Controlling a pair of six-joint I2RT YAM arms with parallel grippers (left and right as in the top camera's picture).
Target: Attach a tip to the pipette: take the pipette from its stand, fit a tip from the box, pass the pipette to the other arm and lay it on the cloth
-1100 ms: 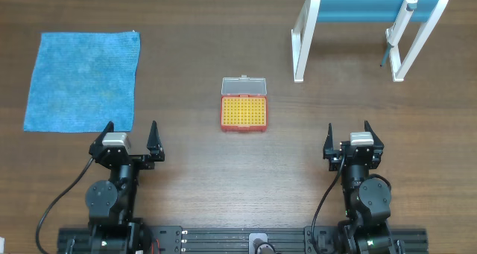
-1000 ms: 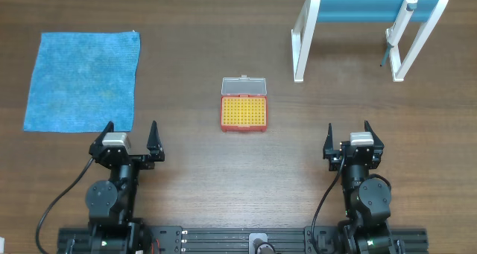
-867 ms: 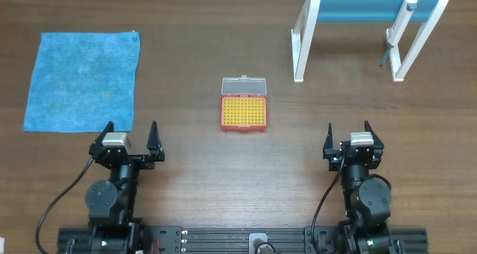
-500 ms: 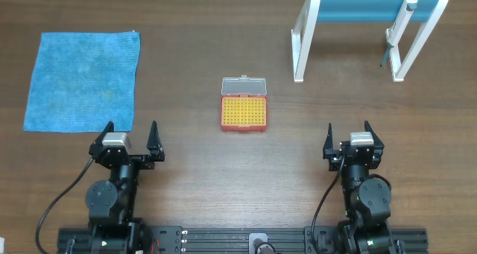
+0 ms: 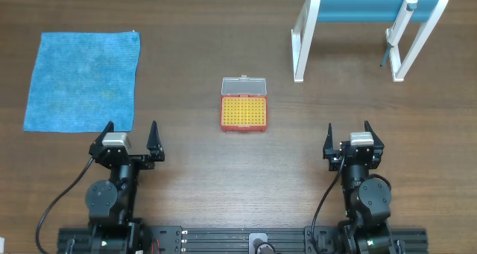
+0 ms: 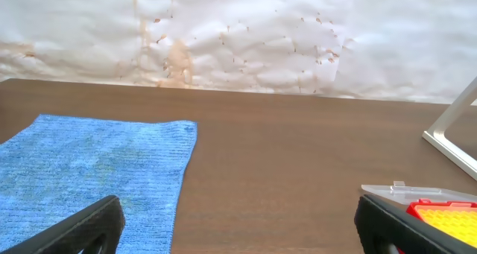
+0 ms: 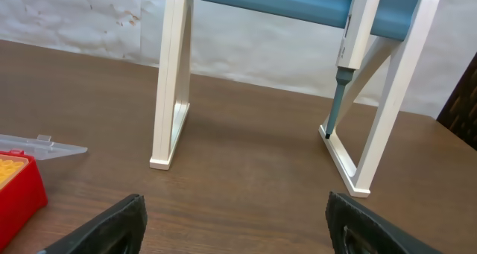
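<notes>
The pipette [image 5: 396, 27] hangs upright at the right end of its white and blue stand [image 5: 358, 8] at the far right; the right wrist view shows the pipette [image 7: 348, 60] against the stand [image 7: 171, 83]. The red tip box [image 5: 244, 112] with yellow tips sits mid-table, lid open; its corner shows in both wrist views [image 6: 447, 213] [image 7: 19, 187]. The blue cloth [image 5: 82, 81] lies flat at the far left, and the cloth [image 6: 82, 172] fills the near left of the left wrist view. My left gripper [image 5: 128, 137] and right gripper [image 5: 348, 135] rest open near their bases, holding nothing.
Bare brown wood [image 5: 246, 179] lies between the grippers and the tip box. A crinkled white backdrop [image 6: 246, 38] rises behind the table's far edge.
</notes>
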